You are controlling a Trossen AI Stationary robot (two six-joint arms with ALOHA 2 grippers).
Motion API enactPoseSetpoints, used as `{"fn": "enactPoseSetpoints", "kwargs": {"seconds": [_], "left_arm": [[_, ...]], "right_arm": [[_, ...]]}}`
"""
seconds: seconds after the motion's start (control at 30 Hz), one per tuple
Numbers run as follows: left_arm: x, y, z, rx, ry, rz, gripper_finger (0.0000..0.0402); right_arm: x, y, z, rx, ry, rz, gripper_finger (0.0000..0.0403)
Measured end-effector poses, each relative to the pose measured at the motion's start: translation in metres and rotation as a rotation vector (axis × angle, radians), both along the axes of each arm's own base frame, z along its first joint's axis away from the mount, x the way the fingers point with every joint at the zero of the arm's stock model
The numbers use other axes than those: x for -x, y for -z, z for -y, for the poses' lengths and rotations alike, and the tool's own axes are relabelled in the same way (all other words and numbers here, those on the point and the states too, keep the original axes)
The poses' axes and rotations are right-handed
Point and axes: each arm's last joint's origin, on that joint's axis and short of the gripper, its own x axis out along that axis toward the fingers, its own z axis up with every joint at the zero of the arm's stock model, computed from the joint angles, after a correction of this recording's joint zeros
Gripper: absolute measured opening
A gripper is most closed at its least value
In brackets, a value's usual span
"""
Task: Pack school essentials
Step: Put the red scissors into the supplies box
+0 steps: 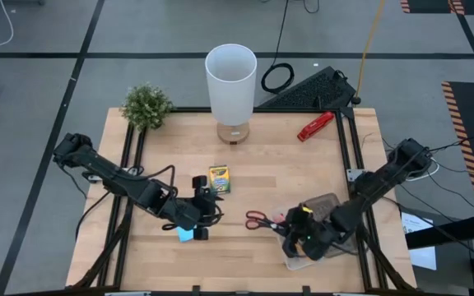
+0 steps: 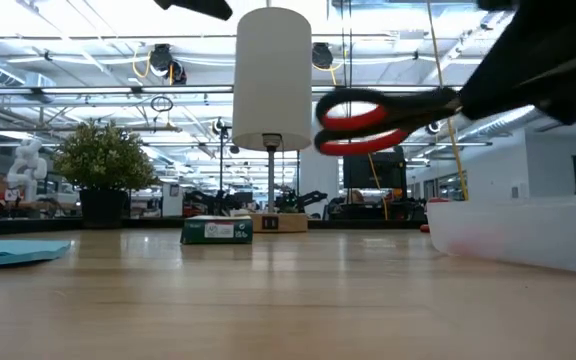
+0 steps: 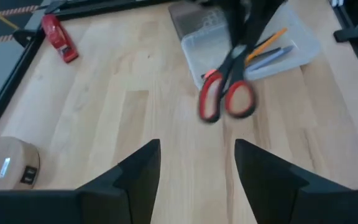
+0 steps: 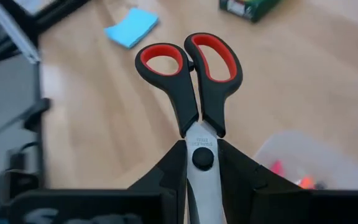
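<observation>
The right gripper (image 4: 201, 180) was clamped on the blades of the red-handled scissors (image 1: 259, 219), holding them off the worktop (image 1: 278, 173), as the low view showed, with the handles pointing away from the clear plastic box (image 1: 323, 234) toward the crayon box (image 1: 219, 178). That clear box sat just beside the scissors at the right arm's end, with an orange pencil (image 3: 267, 43) and a blue pen (image 3: 271, 56) lying in it. The left gripper (image 3: 196, 168) hovered on the far side of the scissors from the clear box, its fingers spread apart and holding nothing, above the worktop near the blue sticky-note pad (image 1: 187, 234). The crayon box lay flat, near the left gripper.
</observation>
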Motion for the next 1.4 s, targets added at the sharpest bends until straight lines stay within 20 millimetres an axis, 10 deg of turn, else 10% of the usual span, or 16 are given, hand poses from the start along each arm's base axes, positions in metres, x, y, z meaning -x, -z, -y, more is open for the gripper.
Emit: {"fn": "enactPoseSetpoints", "kwargs": {"seconds": [0.4, 0.7, 1.4], "left_arm": [[0.000, -0.001, 0.001, 0.062, -0.048, 0.023, 0.0209], [0.000, -0.001, 0.001, 0.081, -0.066, 0.028, 0.0209], [-0.001, -0.001, 0.000, 0.060, -0.071, 0.033, 0.0209]], "right_arm": [[0.041, -0.042, -0.035, -0.063, 0.109, -0.183, 0.0057], [0.074, -0.036, -0.033, -0.117, 0.290, -0.424, 0.0057], [0.038, -0.003, -0.016, -0.147, 0.525, -0.611, 0.0100]]}}
